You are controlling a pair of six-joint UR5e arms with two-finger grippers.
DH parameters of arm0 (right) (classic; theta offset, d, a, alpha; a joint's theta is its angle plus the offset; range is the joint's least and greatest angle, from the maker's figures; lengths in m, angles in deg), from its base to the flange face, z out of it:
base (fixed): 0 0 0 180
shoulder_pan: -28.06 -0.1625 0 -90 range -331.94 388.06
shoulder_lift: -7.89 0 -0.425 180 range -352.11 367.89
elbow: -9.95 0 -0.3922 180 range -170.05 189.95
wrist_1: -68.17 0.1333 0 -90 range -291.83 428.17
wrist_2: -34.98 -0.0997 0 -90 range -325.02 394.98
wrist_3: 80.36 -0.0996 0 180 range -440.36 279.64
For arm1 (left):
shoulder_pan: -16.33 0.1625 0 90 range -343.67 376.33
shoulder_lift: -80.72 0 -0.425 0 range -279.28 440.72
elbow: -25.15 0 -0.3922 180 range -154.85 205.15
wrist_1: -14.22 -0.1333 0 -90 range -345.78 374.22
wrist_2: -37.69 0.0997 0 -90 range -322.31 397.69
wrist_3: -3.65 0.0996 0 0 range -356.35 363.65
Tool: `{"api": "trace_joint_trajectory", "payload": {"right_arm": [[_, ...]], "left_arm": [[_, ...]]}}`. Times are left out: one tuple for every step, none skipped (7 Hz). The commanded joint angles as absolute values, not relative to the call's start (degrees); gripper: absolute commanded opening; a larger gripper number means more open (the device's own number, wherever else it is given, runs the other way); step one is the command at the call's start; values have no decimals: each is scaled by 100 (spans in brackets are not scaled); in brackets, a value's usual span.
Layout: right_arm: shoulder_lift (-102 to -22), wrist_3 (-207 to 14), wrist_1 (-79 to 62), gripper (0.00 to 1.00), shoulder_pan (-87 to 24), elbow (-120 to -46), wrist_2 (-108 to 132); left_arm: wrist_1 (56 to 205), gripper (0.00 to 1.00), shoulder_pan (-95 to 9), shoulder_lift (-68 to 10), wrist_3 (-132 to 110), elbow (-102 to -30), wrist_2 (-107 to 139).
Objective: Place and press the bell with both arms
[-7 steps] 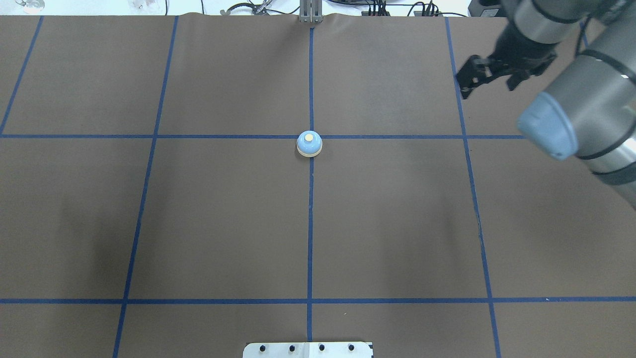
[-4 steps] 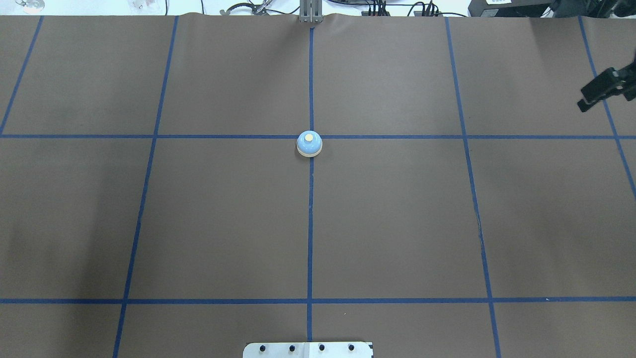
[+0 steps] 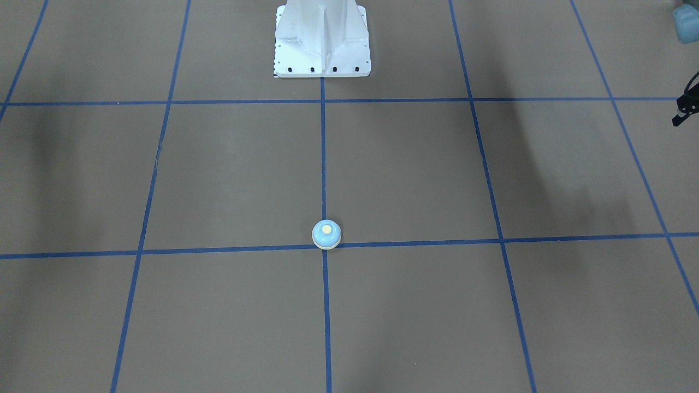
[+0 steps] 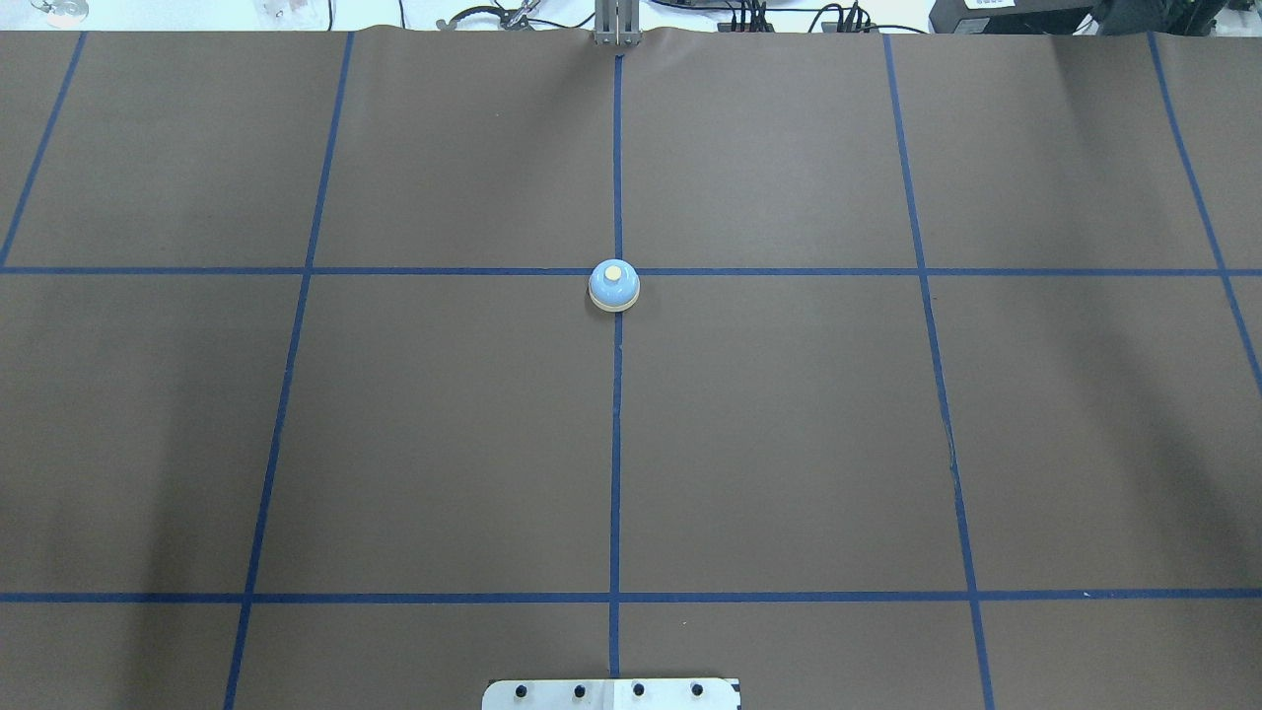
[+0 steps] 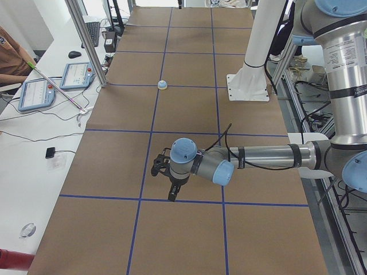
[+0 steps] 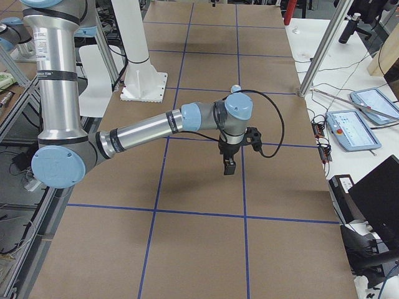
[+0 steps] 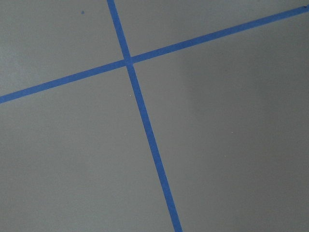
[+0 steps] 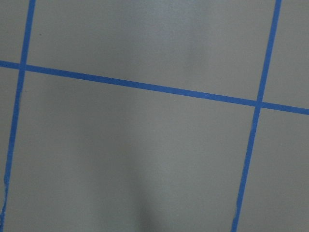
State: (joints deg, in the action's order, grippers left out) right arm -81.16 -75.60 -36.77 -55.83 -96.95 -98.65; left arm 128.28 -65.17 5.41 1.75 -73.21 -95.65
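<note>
Two sets of jaws, and I cannot tell whether either is spread or closed. The left gripper and the right gripper show properly only from the table ends, and my wrist cameras give me just the brown table and blue tape. Each hangs fingers-down, one out to either side of the white pedestal, on a long outstretched arm.

The bell stands upright straight out in front of the pedestal, well apart from it, on a tape crossing, with nothing touching it. I judge it light, hard and smooth. The dome would likely slip from a pinch, so I would take it low, across the base. I would press square down on the button, lest it skate.

Only flat tape lies between the grippers and the bell, and it blocks nothing. Tablets lie off the table, far from the pedestal.
</note>
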Motion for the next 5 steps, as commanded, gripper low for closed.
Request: {"api": "trace_joint_trajectory", "payload": {"right_arm": [[-8464, -6404, -3642, 100, -6044, -9210, -9967], [-8649, -6401, -3573, 100, -6218, -9148, -9975], [-8807, -6392, -3511, 100, -6299, -9130, -9975], [-8905, -6401, -3476, 100, -6360, -9130, -9967], [-8975, -6401, -3475, 100, -6370, -9130, -9966]], "left_arm": [[12734, 100, -6872, 601, 180, -7381, -9677], [12690, 100, -7127, 593, 189, -7417, -9678], [12385, 100, -7138, 584, 424, -7478, -9678], [11651, 100, -7321, 532, 818, -7626, -9652], [10965, 100, -7393, 366, 961, -7941, -9591]]}}
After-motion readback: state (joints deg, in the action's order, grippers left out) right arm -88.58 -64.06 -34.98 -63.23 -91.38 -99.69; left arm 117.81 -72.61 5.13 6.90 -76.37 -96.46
